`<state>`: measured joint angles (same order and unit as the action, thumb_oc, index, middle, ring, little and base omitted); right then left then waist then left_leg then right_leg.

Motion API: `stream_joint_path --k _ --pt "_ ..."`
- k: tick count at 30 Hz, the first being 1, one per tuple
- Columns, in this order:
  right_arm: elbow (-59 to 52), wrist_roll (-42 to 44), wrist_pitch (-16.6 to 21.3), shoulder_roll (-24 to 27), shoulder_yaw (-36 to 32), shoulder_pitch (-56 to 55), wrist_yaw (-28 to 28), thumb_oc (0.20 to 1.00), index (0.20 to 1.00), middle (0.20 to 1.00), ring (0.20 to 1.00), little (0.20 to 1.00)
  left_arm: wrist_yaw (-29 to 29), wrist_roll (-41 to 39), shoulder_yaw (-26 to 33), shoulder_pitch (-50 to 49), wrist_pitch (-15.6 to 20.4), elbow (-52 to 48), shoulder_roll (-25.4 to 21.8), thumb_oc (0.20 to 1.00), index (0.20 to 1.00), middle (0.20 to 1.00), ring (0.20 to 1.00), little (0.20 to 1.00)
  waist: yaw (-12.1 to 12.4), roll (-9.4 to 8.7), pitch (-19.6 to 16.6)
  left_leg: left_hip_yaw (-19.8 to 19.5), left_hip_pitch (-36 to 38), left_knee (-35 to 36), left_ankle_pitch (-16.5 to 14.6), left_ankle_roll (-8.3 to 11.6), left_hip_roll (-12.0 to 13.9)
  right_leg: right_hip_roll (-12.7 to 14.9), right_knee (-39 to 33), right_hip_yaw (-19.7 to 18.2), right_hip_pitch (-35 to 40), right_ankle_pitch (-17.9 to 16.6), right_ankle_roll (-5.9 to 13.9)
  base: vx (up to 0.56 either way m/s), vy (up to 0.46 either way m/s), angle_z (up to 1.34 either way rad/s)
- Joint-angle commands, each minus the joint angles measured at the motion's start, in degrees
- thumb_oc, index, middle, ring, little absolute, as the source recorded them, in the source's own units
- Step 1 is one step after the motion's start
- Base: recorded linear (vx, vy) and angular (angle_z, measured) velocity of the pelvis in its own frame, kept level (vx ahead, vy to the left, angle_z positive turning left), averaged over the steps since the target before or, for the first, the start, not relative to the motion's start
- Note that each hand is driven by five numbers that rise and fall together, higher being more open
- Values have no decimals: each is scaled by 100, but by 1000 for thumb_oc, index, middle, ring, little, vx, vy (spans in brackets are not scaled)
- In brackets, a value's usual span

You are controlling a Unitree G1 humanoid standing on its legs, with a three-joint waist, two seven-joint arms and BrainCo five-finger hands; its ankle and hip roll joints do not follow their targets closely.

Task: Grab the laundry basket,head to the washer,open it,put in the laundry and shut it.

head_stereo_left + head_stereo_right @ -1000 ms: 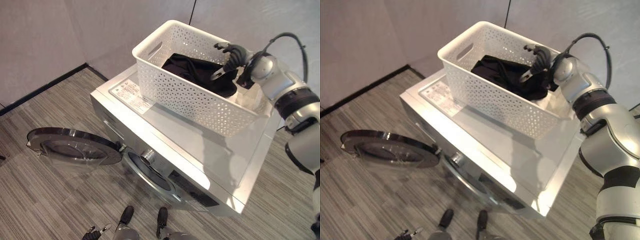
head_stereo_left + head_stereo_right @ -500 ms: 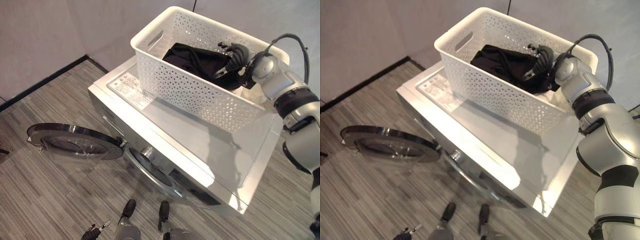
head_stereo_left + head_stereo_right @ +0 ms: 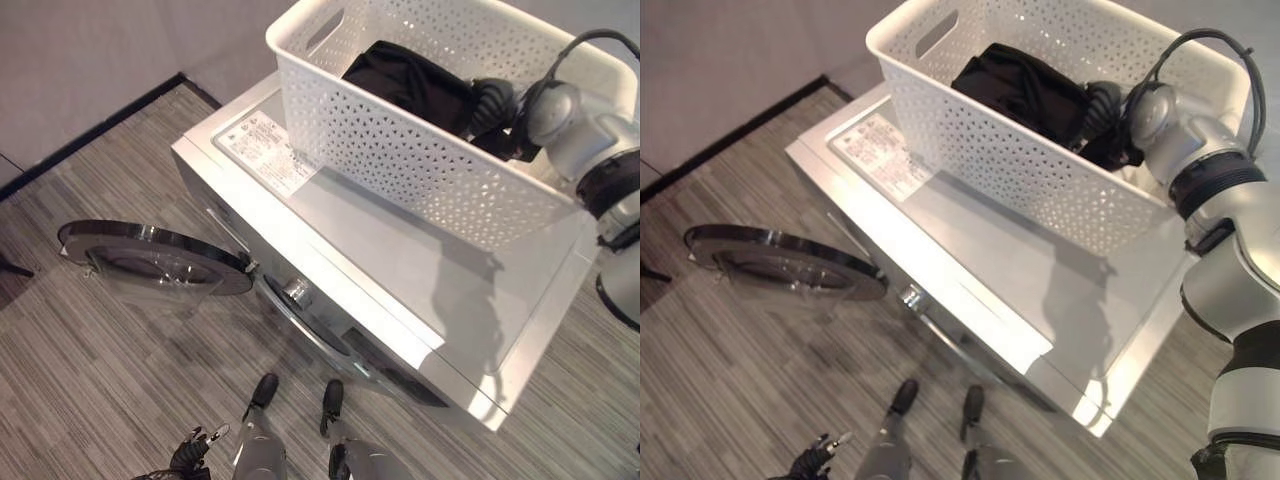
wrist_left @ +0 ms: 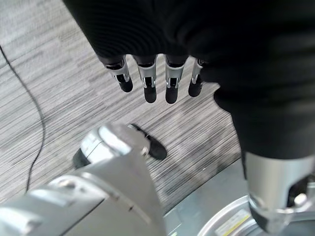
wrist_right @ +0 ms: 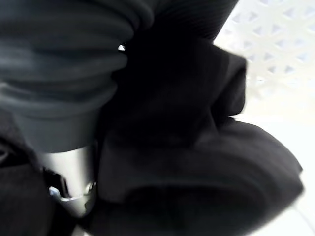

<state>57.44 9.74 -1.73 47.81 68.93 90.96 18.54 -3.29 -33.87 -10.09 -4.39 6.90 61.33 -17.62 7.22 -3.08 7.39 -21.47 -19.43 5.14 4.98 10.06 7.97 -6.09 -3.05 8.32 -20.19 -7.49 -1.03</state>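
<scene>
Black laundry (image 3: 415, 82) in white perforated basket (image 3: 420, 170) on top of silver washer (image 3: 400, 300)

Heaped toward the basket's near side, dark folds pressed close against the right hand (image 3: 490, 100), which reaches down among them from the robot's right; fingers buried in the cloth, so cannot tell whether grasping or loose. Basket standing on the washer's flat top, toward the back and right, label sheet (image 3: 262, 155) just beside its near-left corner. Round washer door (image 3: 150, 265) swung wide open over the striped grey floor (image 3: 90, 400). Left hand (image 4: 157, 73) hanging low over that floor, fingers straight and relaxed, holding nothing
</scene>
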Motion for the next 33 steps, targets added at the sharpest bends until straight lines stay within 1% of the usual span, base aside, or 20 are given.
stream_joint_path --k 1,3,4,5,6,8,10,11,12,14,15,16,17,21,25,26,28,29,31,33 --pt "-216 54 -120 133 320 88 426 1000 1000 1000 1000 1000 -89 -193 59 397 12 77 -304 1000 1000 1000 1000 1000 131 -330 564 397 1082 -14 -39 -409 5 592 544 -365 -142 785 503 -4 -12 3" --pt "-432 174 -164 179 483 90 610 1000 1000 1000 1000 1000 -93 -224 97 418 13 72 -310 1000 1000 1000 1000 1000 143 -333 573 396 1090 -14 -21 -399 21 583 575 -353 -148 802 500 0 0 0" --pt "-659 269 -205 236 598 117 735 871 871 871 871 871 -91 -246 118 420 12 95 -307 1000 1000 1000 1000 1000 138 -339 571 395 1103 -14 -9 -396 29 579 589 -346 -145 812 498 0 0 0" --pt "-836 383 -239 282 690 131 816 501 501 501 501 501 -88 -241 126 436 8 113 -299 1000 1000 1000 1000 1000 137 -344 566 392 1119 -14 -3 -392 39 572 605 -342 -137 827 498 0 0 0" --pt "-999 512 -269 337 761 160 897 200 200 200 200 200 -86 -231 125 428 10 130 -294 1000 1000 1000 1000 1000 129 -343 562 395 1138 -14 6 -388 46 568 626 -333 -131 839 498 0 0 0" --pt "-1252 713 -286 418 910 193 1020 200 200 200 200 200 -104 -205 121 441 -4 142 -278 1000 1000 1000 1000 1000 113 -350 544 405 1171 -14 1 -384 58 566 654 -316 -114 860 501 15 7 -3" --pt "-1349 824 -272 448 936 214 1027 200 200 200 200 200 -111 -198 110 443 -3 137 -266 1000 1000 1000 1000 1000 106 -359 535 408 1192 -14 -4 -382 63 566 664 -313 -100 872 501 0 0 0" --pt "-1433 989 -178 463 891 225 908 200 200 200 200 200 -117 -179 80 458 9 116 -233 1000 1000 1000 1000 1000 98 -365 521 411 1230 -14 -14 -380 67 568 678 -308 -74 889 500 0 0 0" --pt "-1434 990 -178 464 891 225 907 200 200 200 200 200 -117 -179 79 458 9 116 -233 1000 1000 1000 1000 1000 100 -364 524 411 1233 -14 -15 -380 68 568 678 -309 -71 889 500 0 0 0" --pt "-1427 1149 17 418 731 310 634 200 200 200 200 200 -73 -138 51 513 31 135 -190 1000 1000 1000 1000 1000 71 -384 491 428 1283 -14 -47 -378 70 580 674 -307 -19 896 512 0 0 0" --pt "-1427 1149 17 418 731 310 634 200 200 200 200 200 -73 -138 51 513 31 135 -190 1000 1000 1000 1000 1000 71 -384 492 428 1284 -14 -47 -378 70 580 674 -307 -18 896 512 0 0 0" --pt "-1407 1216 115 393 642 361 476 200 200 200 200 200 -61 -133 61 522 40 166 -176 1000 1000 1000 1000 1000 63 -397 475 443 1303 -14 -60 -378 71 584 673 -311 -2 895 516 0 0 0" --pt "-1314 1363 272 345 426 451 249 200 200 200 200 200 -32 -90 83 546 50 251 -168 1000 1000 1000 1000 1000 61 -418 436 457 1329 -14 -84 -378 68 589 669 -307 24 902 522 -2 40 0" --pt "-1110 2056 636 364 -330 593 -289 200 200 200 200 200 34 33 182 531 98 490 -193 1000 1000 1000 1000 1000 56 -457 315 512 1446 -14 -196 -392 71 589 635 -355 147 904 540 14 27 0" --pt "-364 3036 985 448 -1628 537 -901 200 200 200 200 200 128 108 294 533 156 713 -222 1000 1000 1000 1000 1000 54 -470 142 550 1602 -14 -345 -432 42 611 603 -414 324 905 576 45 46 -1" --pt "-363 3036 987 450 -1637 533 -900 200 200 200 200 200 127 108 294 535 156 714 -229 1000 1000 1000 1000 1000 40 -489 128 538 1571 -14 -322 -436 21 633 591 -409 305 887 583 41 47 -1" --pt "-12 3483 1156 664 -2276 546 -1151 200 200 200 200 200 184 147 363 514 167 839 -227 1000 1000 1000 1000 1000 12 -480 17 555 1681 -14 -414 -464 -1 635 572 -434 433 901 596 84 65 0" --pt "176 3796 1285 829 -2695 678 -1413 200 200 200 200 200 227 176 407 481 162 933 -256 1000 1000 1000 1000 1000 -24 -465 -101 575 1794 -14 -533 -480 2 626 556 -445 547 916 611 82 91 0" --pt "388 4095 1488 1026 -3053 861 -1694 200 200 200 200 200 280 245 464 417 164 1047 -271 1000 1000 1000 1000 1000 -82 -467 -286 564 1866 -14 -592 -508 -66 689 499 -450 654 881 648 80 91 -2" --pt "492 4137 1532 1087 -3112 927 -1762 200 200 200 200 200 276 273 506 380 155 1077 -288 1000 1000 1000 1000 1000 -86 -461 -334 565 1922 -14 -630 -521 -79 697 477 -458 716 876 656 55 56 -3"
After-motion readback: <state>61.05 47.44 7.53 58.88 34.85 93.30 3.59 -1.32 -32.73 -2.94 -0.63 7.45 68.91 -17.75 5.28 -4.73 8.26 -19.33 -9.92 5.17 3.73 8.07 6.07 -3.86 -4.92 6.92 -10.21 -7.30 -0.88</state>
